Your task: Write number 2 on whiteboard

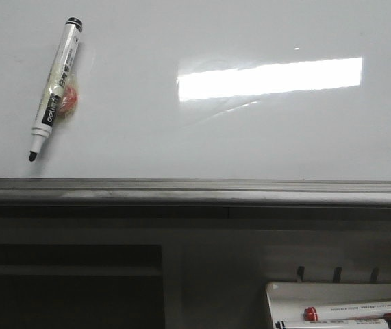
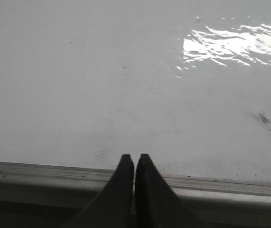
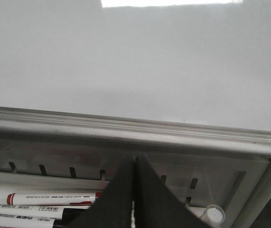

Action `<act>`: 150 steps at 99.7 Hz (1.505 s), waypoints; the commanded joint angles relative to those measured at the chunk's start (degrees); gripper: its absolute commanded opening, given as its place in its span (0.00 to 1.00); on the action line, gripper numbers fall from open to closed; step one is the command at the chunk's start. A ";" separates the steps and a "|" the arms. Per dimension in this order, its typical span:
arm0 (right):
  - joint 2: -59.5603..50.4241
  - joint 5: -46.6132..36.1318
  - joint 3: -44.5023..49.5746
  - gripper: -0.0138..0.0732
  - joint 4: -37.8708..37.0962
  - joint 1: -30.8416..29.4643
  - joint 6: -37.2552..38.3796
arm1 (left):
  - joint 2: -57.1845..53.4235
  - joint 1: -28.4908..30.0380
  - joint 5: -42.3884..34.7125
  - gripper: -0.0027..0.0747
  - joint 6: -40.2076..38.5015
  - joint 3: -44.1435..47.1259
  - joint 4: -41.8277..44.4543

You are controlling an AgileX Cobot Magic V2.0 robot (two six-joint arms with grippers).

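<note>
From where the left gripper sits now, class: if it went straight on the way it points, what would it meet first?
Most likely the whiteboard. The left gripper, shut and empty, points over the grey bottom rail at bare board; depth is unclear.

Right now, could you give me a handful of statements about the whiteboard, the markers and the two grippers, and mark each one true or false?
1. A number 2 is already drawn on the whiteboard. False: no digit shows on the board in any view.
2. An uncapped black marker is stuck to the board at upper left in the front view, tip pointing down. True.
3. The left gripper is holding a marker. False: its fingers are closed together with nothing between them.
4. A red-capped marker lies in the white tray below the board's rail. True.
5. The right gripper is open wide over the tray. False: its fingers are shut and empty.
</note>
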 commanded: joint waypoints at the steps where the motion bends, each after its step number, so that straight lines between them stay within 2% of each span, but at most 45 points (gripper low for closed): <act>1: -1.15 -0.71 1.44 0.08 0.00 -0.28 -0.09 | 0.84 -1.56 -4.53 0.01 -0.27 0.64 -0.12; 15: -1.15 -0.71 1.44 0.08 0.00 -0.28 -0.09 | 0.84 -3.32 -4.53 0.01 -0.27 0.64 -0.12; 78: -1.15 -1.08 1.44 0.08 0.00 -0.28 -0.09 | 0.84 -3.31 -4.53 0.01 -0.27 0.64 -0.12; 87: -1.15 -5.71 1.44 0.08 0.82 -0.28 -0.09 | 0.84 -3.31 -6.39 0.01 -0.27 0.64 -0.12; 103: -1.15 -14.40 1.44 0.08 7.43 -0.28 -0.09 | 0.84 -3.31 -10.97 0.01 -0.27 0.64 -0.18; 110: -1.15 -14.88 1.44 0.08 6.97 -0.28 -0.09 | 0.84 -3.31 -10.96 0.01 -0.27 0.64 -0.18; 120: -1.15 -14.30 1.44 0.08 0.46 -0.28 -2.71 | 0.84 -3.31 -10.96 0.01 -0.27 0.64 -0.18; 132: -1.15 -15.36 1.44 0.08 0.34 -0.28 -2.71 | 0.84 -3.31 -11.08 0.01 -0.27 0.64 -0.18; 140: -1.15 -17.79 1.44 0.08 0.59 -0.28 -2.71 | 0.84 -3.31 -11.21 0.01 -0.27 0.64 -0.18; 141: -1.15 -21.11 1.44 0.08 0.68 -0.28 -2.71 | 0.84 -3.31 -13.71 0.01 -0.64 0.64 -2.10; 150: -1.15 -24.25 1.44 0.08 0.68 -0.28 -2.71 | 0.84 -3.31 -17.24 0.01 -0.64 0.64 -2.74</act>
